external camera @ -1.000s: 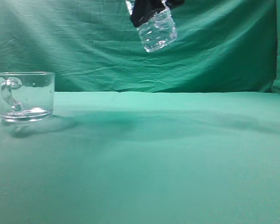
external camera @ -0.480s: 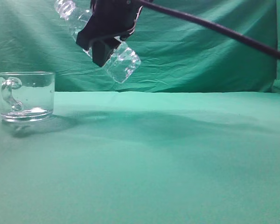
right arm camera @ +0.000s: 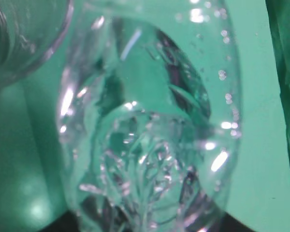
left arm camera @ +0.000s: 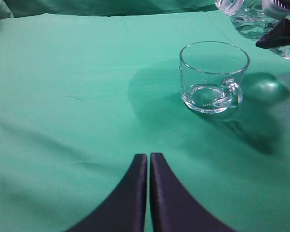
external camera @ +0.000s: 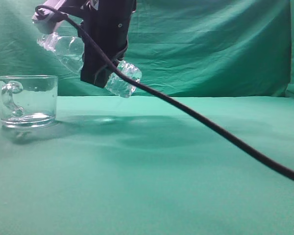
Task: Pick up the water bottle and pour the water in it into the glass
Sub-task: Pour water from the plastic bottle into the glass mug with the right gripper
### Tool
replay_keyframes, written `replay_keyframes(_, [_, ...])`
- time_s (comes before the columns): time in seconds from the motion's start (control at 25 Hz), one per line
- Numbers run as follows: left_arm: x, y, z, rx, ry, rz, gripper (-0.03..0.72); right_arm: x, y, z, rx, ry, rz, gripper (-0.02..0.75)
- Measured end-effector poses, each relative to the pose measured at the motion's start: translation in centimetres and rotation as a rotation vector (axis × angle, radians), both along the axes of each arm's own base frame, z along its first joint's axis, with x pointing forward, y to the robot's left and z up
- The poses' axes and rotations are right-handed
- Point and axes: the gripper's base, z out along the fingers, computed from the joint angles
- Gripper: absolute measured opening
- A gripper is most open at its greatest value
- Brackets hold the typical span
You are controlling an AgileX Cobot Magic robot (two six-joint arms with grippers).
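The water bottle (external camera: 68, 51) is clear and ribbed. It hangs tilted in the air, with its open neck up-left and its base (external camera: 123, 78) down-right. My right gripper (external camera: 102, 73) is shut on its middle. The neck is just above and right of the glass (external camera: 27, 100), a clear handled mug standing on the cloth at the left. In the right wrist view the bottle (right arm camera: 150, 121) fills the frame, with water and bubbles inside, and the glass's rim (right arm camera: 24, 43) is at the top left. No stream shows. My left gripper (left arm camera: 148, 157) is shut and empty, well short of the glass (left arm camera: 212, 77).
Green cloth (external camera: 176, 166) covers the table, with a green backdrop behind it. A black cable (external camera: 210, 125) runs from the right arm down to the right edge. The bottle neck (left arm camera: 232, 6) and the right gripper's black finger (left arm camera: 280, 36) show at the top right of the left wrist view.
The right gripper has carried the bottle left and down towards the glass and tilted it further, neck towards the glass. The glass has not moved.
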Motion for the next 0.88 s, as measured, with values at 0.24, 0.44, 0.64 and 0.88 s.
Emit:
replay_keyframes(0.24, [0.0,0.0,0.0,0.000,0.000,0.000,0.000,0.0,0.1,0.5,-0.127,-0.106,0.055,0.225])
replay_keyframes(0.44, [0.0,0.0,0.0,0.000,0.000,0.000,0.000,-0.1,0.4,0.9,-0.183,-0.167,0.091,0.225])
replay_keyframes(0.64, [0.0,0.0,0.0,0.000,0.000,0.000,0.000,0.1,0.2,1.2,-0.259,-0.228,0.105,0.225])
replay_keyframes(0.88, [0.0,0.0,0.0,0.000,0.000,0.000,0.000,0.3,0.2,1.7,-0.320,-0.289,0.126,0.225])
